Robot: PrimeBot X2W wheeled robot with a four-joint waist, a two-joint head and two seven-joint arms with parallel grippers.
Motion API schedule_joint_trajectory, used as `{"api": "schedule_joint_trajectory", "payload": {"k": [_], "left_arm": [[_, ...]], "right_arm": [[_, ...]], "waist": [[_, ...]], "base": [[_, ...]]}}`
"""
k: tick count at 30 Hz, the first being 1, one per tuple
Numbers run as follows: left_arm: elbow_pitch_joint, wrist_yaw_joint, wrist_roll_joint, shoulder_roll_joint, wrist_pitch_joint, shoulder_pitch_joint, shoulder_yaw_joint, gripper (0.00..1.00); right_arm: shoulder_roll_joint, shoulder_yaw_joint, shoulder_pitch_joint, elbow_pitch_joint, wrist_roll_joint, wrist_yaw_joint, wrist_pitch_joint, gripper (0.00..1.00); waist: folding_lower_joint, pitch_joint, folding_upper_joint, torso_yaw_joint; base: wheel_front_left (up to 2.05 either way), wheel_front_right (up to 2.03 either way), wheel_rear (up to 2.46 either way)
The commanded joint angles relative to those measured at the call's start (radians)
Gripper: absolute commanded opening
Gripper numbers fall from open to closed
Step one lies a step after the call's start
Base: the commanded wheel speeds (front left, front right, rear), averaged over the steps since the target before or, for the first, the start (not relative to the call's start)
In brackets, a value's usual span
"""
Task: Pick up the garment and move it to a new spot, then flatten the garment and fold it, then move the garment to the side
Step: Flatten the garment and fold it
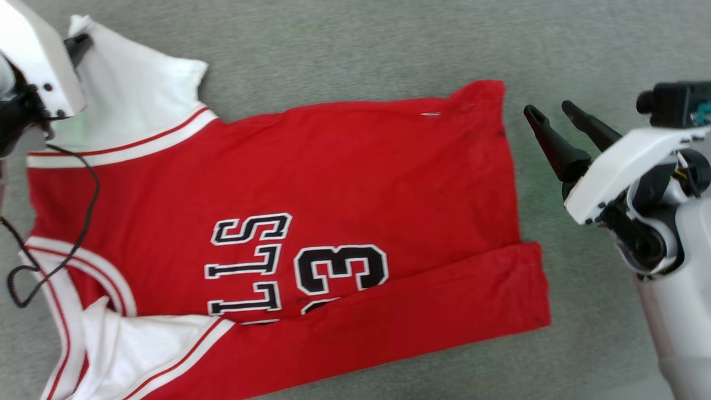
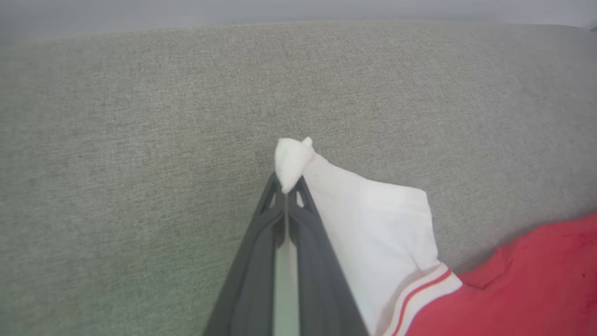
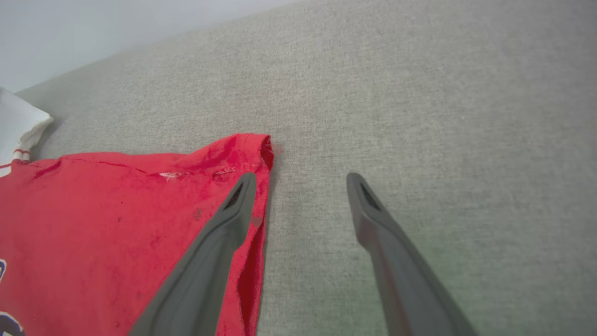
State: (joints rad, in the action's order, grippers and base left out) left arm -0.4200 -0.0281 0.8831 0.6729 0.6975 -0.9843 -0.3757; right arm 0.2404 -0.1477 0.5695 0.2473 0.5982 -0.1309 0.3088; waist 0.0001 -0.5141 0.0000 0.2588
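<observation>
The garment (image 1: 333, 183) lies spread on the grey cloth surface (image 1: 389, 44), long axis left to right. Our left hand (image 2: 285, 189) is clamped on its far-left white sleeve tip (image 2: 291, 158). Our right hand (image 1: 547, 109), fingers apart, sits just right of the far hem corner (image 3: 261, 144).

The right gripper (image 1: 547, 108) had two long, dark, tapering fingers (image 1: 555, 144) set in a white angular shell (image 1: 622, 161) with small dark screws (image 1: 589, 220) — a black camera block (image 1: 675, 103) with a teal patch sat above. Its forearm (image 1: 677, 311) was pale grey. The left gripper (image 2: 285, 186) was dark grey too; a thin black cable (image 1: 83, 222) curled beside it.
</observation>
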Motion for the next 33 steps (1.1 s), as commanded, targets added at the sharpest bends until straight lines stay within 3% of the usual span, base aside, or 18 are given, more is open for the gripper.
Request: {"api": "schedule_joint_trajectory", "payload": {"k": [1, 8, 13, 14, 15, 16, 17, 20, 25, 33], "left_arm": [[0.013, 0.011, -0.009, -0.012, -0.011, -0.016, -0.009, 0.0], [0.065, 0.029, -0.024, -0.042, -0.034, -0.05, -0.031, 0.0], [0.083, 0.035, -0.03, -0.048, -0.051, -0.048, -0.039, 0.0], [0.084, 0.037, -0.029, -0.048, -0.052, -0.044, -0.04, 0.0], [0.084, 0.039, -0.025, -0.049, -0.053, -0.038, -0.04, 0.0], [0.083, 0.042, -0.02, -0.051, -0.049, -0.031, -0.042, 0.0], [0.081, 0.045, -0.016, -0.052, -0.048, -0.025, -0.042, 0.0], [0.076, 0.048, -0.005, -0.054, -0.062, -0.014, -0.035, 0.0], [0.075, 0.052, 0.012, -0.052, -0.103, 0.04, -0.017, 0.0], [0.131, 0.034, 0.053, -0.017, -0.206, 0.23, 0.041, 0.0]], "right_arm": [[0.021, -0.018, 0.045, 0.032, 0.02, 0.0, 0.042, 1.0], [0.076, -0.079, 0.2, 0.149, 0.047, 0.0, 0.209, 1.0], [0.076, -0.149, 0.238, 0.252, 0.065, 0.0, 0.362, 1.0], [0.071, -0.158, 0.239, 0.27, 0.07, 0.0, 0.395, 0.8], [0.07, -0.166, 0.241, 0.287, 0.071, 0.0, 0.429, 0.4], [0.074, -0.172, 0.246, 0.298, 0.064, 0.0, 0.451, 0.16], [0.074, -0.178, 0.252, 0.307, 0.063, 0.0, 0.471, 0.0], [0.085, -0.181, 0.277, 0.311, 0.058, 0.0, 0.491, 0.0], [0.11, -0.167, 0.296, 0.247, 0.038, 0.0, 0.42, 0.0], [0.13, -0.149, 0.174, 0.117, 0.016, 0.0, 0.337, 0.0]], "waist": [[-0.0001, -0.006, 0.0, -0.049], [-0.0001, -0.045, 0.0, -0.115], [-0.0001, -0.048, 0.0, -0.139], [-0.0001, -0.046, 0.0, -0.14], [-0.0001, -0.043, 0.0, -0.143], [-0.0001, -0.04, 0.0, -0.146], [-0.0001, -0.037, 0.0, -0.148], [-0.0001, -0.023, 0.0, -0.155], [-0.0001, 0.034, 0.0, -0.159], [-0.0001, 0.155, 0.0, -0.157]], "base": [[0.0, 0.0, 0.0], [0.0, 0.0, 0.0], [0.0, 0.0, 0.0], [0.0, 0.0, 0.0], [0.0, 0.0, 0.0], [0.0, 0.0, 0.0], [0.0, 0.0, 0.0], [0.0, 0.0, 0.0], [0.0, 0.0, 0.0], [0.0, 0.0, 0.0]]}}
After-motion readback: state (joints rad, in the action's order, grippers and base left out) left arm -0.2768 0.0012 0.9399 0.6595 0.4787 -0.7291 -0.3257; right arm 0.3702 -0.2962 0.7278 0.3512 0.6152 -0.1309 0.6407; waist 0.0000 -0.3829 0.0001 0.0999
